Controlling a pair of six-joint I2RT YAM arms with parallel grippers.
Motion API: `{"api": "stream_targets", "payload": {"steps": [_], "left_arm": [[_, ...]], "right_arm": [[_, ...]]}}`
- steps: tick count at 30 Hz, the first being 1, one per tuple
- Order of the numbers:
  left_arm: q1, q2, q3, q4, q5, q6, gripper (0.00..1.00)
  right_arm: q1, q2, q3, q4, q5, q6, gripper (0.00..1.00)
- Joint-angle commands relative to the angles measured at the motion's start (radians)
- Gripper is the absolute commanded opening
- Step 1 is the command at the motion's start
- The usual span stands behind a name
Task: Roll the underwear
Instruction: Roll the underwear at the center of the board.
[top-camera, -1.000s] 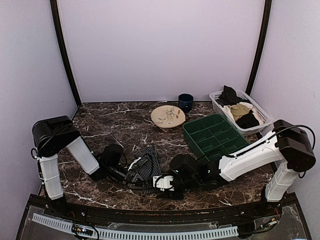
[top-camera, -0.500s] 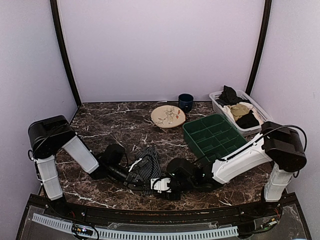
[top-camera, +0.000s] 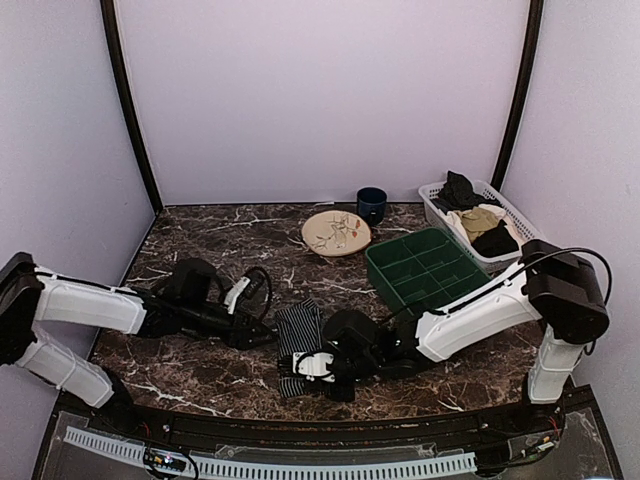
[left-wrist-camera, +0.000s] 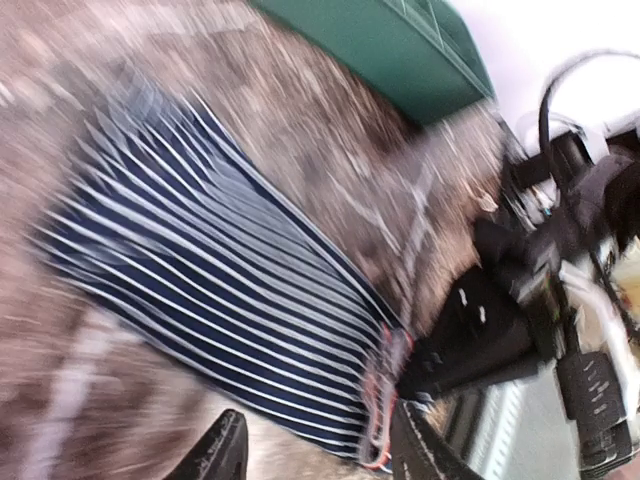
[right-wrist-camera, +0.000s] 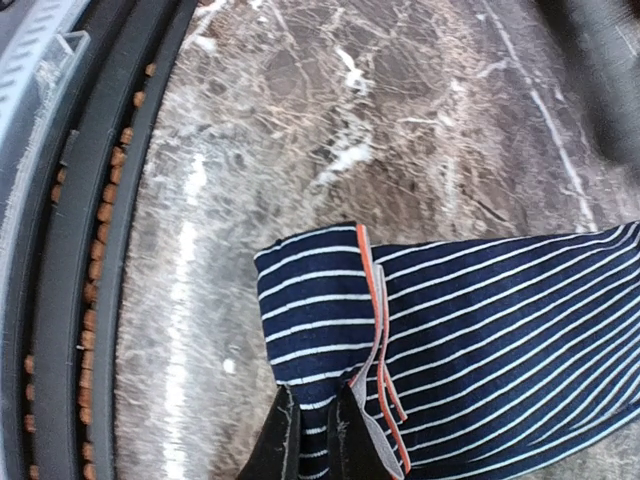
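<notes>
The underwear (top-camera: 298, 335), navy with thin white pinstripes, lies as a long strip on the marble near the table's front. In the right wrist view its near end (right-wrist-camera: 320, 300) is folded back, showing a grey band with an orange-red edge. My right gripper (right-wrist-camera: 315, 438) is shut on that folded end, seen from above at the strip's near end (top-camera: 300, 372). My left gripper (top-camera: 265, 337) sits just left of the strip. In its blurred wrist view, the left gripper (left-wrist-camera: 320, 455) stands open with nothing between its fingers, and the underwear (left-wrist-camera: 220, 280) lies ahead of them.
A green compartment tray (top-camera: 430, 268) stands right of the underwear. Behind it a white basket (top-camera: 524, 229) holds dark and tan clothes. A patterned plate (top-camera: 336, 233) and a dark blue cup (top-camera: 371, 204) sit at the back. The table's front rail (right-wrist-camera: 90, 200) runs close by.
My left arm has risen a little and drawn left, opened and let go of the underwear. My right gripper has shut on the near end, and the strip now lies straighter.
</notes>
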Motion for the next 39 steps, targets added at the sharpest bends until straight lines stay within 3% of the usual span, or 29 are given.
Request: {"api": "stream_targets", "payload": {"steps": [1, 4, 9, 14, 20, 23, 31, 36, 39], "left_arm": [[0.005, -0.25, 0.014, -0.192, -0.355, 0.105, 0.52], [0.005, -0.411, -0.016, -0.195, -0.473, 0.174, 0.54], [-0.016, -0.598, -0.04, -0.25, -0.437, 0.375, 0.59], [-0.212, -0.618, 0.001, -0.397, -0.576, 0.56, 0.6], [-0.523, -0.495, 0.008, -0.419, -0.771, 0.645, 0.58], [-0.605, -0.388, -0.002, -0.379, -0.784, 0.654, 0.58], [-0.653, -0.094, 0.061, -0.191, -0.852, 0.717, 0.57], [-0.653, 0.031, 0.11, -0.171, -0.87, 0.731, 0.57], [-0.653, 0.068, 0.123, -0.174, -0.853, 0.732, 0.47]], "right_arm": [[-0.034, 0.017, 0.055, -0.222, -0.181, 0.144, 0.0], [-0.094, 0.041, 0.083, -0.254, -0.312, 0.229, 0.0], [-0.188, 0.125, 0.124, -0.276, -0.537, 0.304, 0.0], [-0.248, 0.235, 0.188, -0.292, -0.68, 0.354, 0.0], [-0.294, 0.323, 0.274, -0.358, -0.735, 0.383, 0.0], [-0.31, 0.342, 0.298, -0.372, -0.748, 0.388, 0.0], [-0.324, 0.361, 0.303, -0.368, -0.754, 0.394, 0.0], [-0.326, 0.361, 0.3, -0.357, -0.752, 0.4, 0.0], [-0.327, 0.366, 0.304, -0.352, -0.752, 0.404, 0.0]]}}
